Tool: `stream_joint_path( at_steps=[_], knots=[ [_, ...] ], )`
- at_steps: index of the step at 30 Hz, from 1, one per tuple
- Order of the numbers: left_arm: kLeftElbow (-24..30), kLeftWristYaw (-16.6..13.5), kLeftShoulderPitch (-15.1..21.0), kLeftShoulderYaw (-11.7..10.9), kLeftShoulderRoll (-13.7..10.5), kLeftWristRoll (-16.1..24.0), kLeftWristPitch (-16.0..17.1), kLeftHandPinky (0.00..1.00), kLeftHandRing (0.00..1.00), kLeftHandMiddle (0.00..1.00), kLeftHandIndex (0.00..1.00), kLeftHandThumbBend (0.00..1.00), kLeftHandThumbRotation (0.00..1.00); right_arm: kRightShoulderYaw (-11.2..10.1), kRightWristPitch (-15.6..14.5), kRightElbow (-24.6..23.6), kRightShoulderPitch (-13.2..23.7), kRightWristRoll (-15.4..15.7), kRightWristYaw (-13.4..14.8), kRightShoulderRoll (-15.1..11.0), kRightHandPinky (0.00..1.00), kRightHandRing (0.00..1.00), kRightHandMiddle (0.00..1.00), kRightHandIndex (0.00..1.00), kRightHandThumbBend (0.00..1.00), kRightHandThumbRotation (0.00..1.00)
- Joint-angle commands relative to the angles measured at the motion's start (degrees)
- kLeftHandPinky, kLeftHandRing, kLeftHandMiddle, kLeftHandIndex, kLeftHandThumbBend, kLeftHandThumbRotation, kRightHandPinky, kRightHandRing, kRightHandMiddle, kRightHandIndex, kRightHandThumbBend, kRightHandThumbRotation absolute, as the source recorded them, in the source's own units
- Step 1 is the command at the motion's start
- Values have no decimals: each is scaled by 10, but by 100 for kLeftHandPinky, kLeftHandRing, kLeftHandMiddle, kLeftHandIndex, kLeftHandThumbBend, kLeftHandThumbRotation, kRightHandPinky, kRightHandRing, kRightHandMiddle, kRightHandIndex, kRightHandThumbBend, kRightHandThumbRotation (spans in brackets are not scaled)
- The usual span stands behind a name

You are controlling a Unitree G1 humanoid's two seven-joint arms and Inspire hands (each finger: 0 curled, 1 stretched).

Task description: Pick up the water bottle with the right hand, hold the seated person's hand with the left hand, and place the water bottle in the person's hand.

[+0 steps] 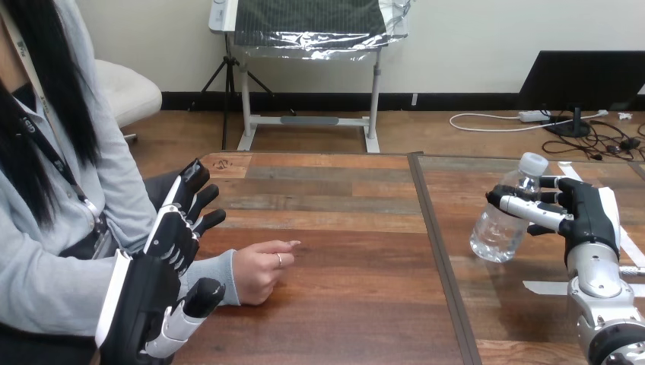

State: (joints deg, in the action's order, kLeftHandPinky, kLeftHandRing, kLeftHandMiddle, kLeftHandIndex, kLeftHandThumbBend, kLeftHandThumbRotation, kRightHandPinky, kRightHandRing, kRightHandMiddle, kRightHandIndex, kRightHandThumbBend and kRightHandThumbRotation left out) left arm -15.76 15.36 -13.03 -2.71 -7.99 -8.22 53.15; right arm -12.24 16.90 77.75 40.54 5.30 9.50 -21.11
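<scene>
A clear plastic water bottle (507, 217) with a white cap is standing on the table at the right. My right hand (579, 214) is shut on it, fingers and thumb curled round its middle. The person's hand (262, 268) rests on the table at the left, loosely curled, one finger pointing right. My left hand (173, 242) hovers open over the person's wrist and grey sleeve, fingers straight and spread, thumb low beside the sleeve. I cannot tell whether it touches the wrist.
The wooden table (342, 228) has a dark seam (437, 251) running front to back between the two hands. Strips of white tape (544, 287) lie on the table near my right forearm. The person sits at the left edge.
</scene>
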Motion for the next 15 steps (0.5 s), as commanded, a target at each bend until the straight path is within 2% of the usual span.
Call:
stream_joint_path(
  at_steps=[1,11,15],
  knots=[
    [20,-7,28,-2,2,13,6,86,93,96,94,100,83,-14,26,-16,45,-15,-7,-2,43,49,55,57,75,0],
    [15,-9,31,-1,4,12,7,86,93,96,94,100,83,-25,43,-20,51,-34,-27,0,38,45,53,55,76,0],
    [11,-16,35,-6,4,26,14,86,93,95,93,100,82,-26,53,-22,52,-38,-33,0,36,43,52,54,76,0]
  ],
)
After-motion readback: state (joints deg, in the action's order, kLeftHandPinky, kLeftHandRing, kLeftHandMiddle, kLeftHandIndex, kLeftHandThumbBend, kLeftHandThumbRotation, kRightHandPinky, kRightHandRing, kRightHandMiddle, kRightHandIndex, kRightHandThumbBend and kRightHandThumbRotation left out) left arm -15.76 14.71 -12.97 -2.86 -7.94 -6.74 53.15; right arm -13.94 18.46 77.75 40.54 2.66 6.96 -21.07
